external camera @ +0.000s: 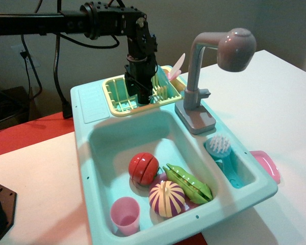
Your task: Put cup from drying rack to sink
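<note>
The pale yellow drying rack [117,97] sits in the back corner of the turquoise sink [97,148]. My gripper [143,92] points down into the right half of the rack. The blue-teal cup [156,92] shows only as a sliver right of the fingers; the rest is hidden behind them. I cannot tell whether the jaws are closed on it. The sink basin below is deep, with a grey faucet [204,66] at its right.
The basin holds a red tomato [144,168], a green pea pod [188,182], a striped onion [167,198] and a pink cup [125,214]. A brush [222,148] lies in the side compartment. A pink utensil [177,66] stands in the rack.
</note>
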You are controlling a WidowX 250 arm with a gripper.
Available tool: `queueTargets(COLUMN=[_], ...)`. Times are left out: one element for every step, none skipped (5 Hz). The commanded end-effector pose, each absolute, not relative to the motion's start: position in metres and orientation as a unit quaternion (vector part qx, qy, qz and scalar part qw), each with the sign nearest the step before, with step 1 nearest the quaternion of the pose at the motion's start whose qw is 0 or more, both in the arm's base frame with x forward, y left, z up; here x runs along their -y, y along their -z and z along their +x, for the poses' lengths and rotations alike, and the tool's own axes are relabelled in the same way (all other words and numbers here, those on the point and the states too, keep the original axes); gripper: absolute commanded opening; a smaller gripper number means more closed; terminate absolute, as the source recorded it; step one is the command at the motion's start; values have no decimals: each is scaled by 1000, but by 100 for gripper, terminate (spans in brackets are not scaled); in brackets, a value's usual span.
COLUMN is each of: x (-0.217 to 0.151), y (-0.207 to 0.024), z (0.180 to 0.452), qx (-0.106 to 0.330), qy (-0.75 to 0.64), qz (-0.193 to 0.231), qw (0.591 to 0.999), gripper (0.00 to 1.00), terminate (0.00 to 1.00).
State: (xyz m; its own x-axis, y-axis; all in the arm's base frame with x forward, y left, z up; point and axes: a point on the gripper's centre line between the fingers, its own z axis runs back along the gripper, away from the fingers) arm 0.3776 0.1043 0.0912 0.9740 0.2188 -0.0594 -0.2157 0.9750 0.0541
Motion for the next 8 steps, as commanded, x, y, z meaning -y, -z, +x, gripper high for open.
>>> queueTargets(x=[-106, -106, -105, -108, -112, -108, -97, -59], y=[-103, -103, -105, -123, -157, -192, -214, -214], z=[379, 379, 378, 381, 391, 399, 402, 403], qx=[-8, -8, -5, 11, 54, 93, 116, 112], qy=[-117, -117, -119, -122, -125, -120, -112, -73], qz=[30, 30, 29, 26, 22, 26, 16, -1], qw=[993, 993, 992, 992, 991, 988, 987, 991], gripper=[0, 0, 0, 0, 0, 0, 0, 0], terminate=[0, 0, 0, 0, 0, 0, 0, 0])
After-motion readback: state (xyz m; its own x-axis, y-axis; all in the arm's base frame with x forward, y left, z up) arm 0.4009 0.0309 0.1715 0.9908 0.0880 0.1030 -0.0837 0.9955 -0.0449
